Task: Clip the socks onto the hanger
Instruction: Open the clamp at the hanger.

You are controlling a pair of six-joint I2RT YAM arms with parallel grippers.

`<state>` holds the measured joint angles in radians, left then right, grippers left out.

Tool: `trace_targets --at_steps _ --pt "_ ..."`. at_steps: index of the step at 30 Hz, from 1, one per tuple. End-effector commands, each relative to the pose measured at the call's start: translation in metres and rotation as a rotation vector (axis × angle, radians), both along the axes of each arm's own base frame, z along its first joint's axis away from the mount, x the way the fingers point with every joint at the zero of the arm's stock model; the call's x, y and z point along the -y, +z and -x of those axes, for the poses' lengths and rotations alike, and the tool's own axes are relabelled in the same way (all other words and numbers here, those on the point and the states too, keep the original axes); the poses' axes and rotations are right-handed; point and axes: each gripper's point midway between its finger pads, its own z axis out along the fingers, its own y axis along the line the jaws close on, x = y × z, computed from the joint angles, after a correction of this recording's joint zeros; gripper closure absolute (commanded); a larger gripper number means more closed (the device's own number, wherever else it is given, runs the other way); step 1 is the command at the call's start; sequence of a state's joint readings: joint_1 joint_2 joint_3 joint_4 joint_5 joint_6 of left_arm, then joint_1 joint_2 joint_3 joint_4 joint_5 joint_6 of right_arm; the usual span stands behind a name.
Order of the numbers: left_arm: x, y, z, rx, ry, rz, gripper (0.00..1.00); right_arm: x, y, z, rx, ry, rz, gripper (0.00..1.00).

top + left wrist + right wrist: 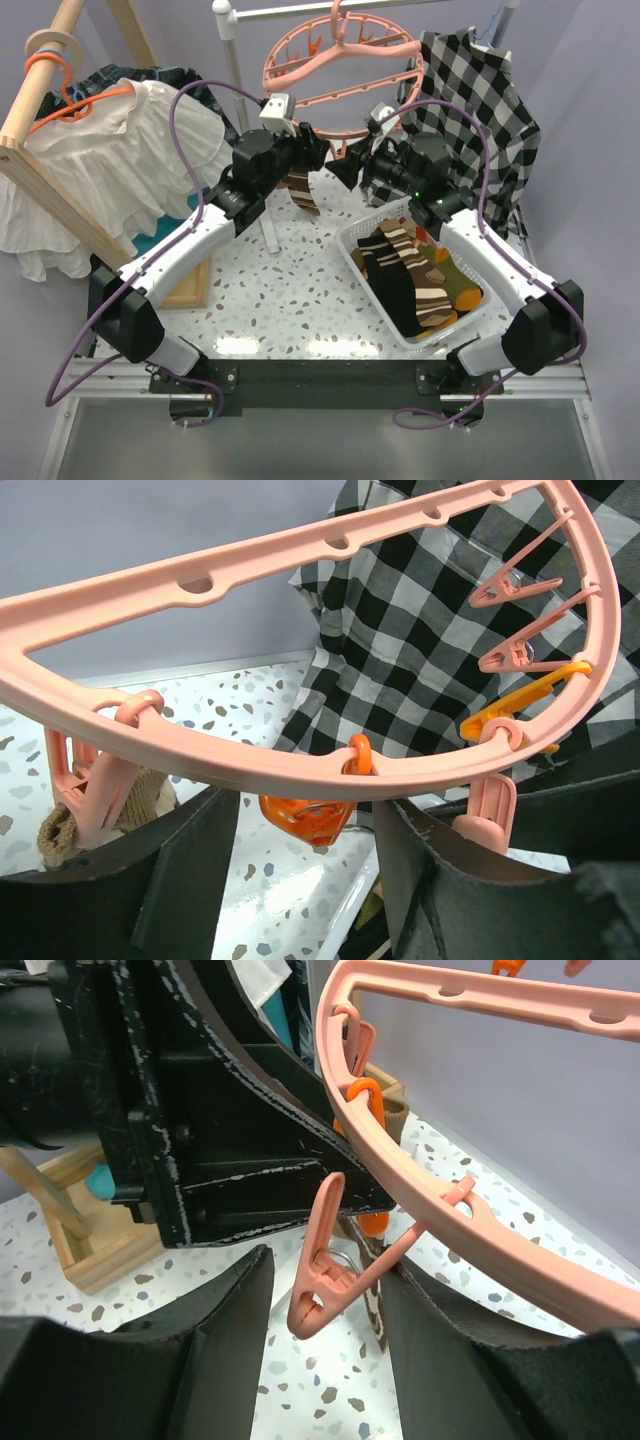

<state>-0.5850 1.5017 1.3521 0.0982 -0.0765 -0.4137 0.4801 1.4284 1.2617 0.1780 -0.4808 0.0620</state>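
Left gripper (308,825) has its fingers spread either side of an orange clip (305,815) under the salmon drying ring (250,565), I'd guess lining up to squeeze it open. The right gripper (328,1290), also spread, straddles a pink clip (322,1275) right by the brown striped sock (301,190) hanging under the rim. Count-wise: two arms, one ring, one sock up, and roughly six more socks (415,275) piled in the white basket (362,270).

Left jaws: hanger rim (300,765) crosses just above the gap. An orange clip (310,815) hangs inside the gap, touching neither side. A pink clip (85,780) sits just outside, to the left. Checked shirt (420,630) fills the space ahead. Bare bench (230,705) lies open below.

Right jaws: a pink clip (320,1270) hangs in the gap, with a striped sock (375,1305) just behind it. Left arm (200,1110) blocks ahead-left.
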Motion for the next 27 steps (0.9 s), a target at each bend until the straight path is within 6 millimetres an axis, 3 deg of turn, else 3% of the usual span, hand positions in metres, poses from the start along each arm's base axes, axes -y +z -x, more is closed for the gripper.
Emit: trace_targets --at_steps 1,14,20,23,24,27 --pt "-0.003 0.038 -0.007 0.118 0.036 0.023 0.41 0.007 0.02 0.007 0.064 -0.029 -0.004 0.5" --pt "-0.007 0.037 -0.002 0.114 0.034 -0.008 0.62 0.047 -0.014 0.006 0.035 -0.212 0.165 0.49" --pt "-0.006 0.035 0.001 0.096 0.018 -0.013 0.74 0.072 -0.046 0.018 -0.1 -0.297 0.253 0.49" --pt "-0.004 0.034 0.003 0.085 0.009 -0.007 0.9 0.083 -0.063 0.028 -0.168 -0.337 0.269 0.49" --pt "-0.004 0.032 0.004 0.076 0.006 -0.006 1.0 0.088 -0.072 0.032 -0.2 -0.35 0.288 0.49" --pt "-0.002 0.029 0.005 0.056 -0.003 -0.001 1.0 0.102 -0.098 0.041 -0.285 -0.393 0.351 0.49"
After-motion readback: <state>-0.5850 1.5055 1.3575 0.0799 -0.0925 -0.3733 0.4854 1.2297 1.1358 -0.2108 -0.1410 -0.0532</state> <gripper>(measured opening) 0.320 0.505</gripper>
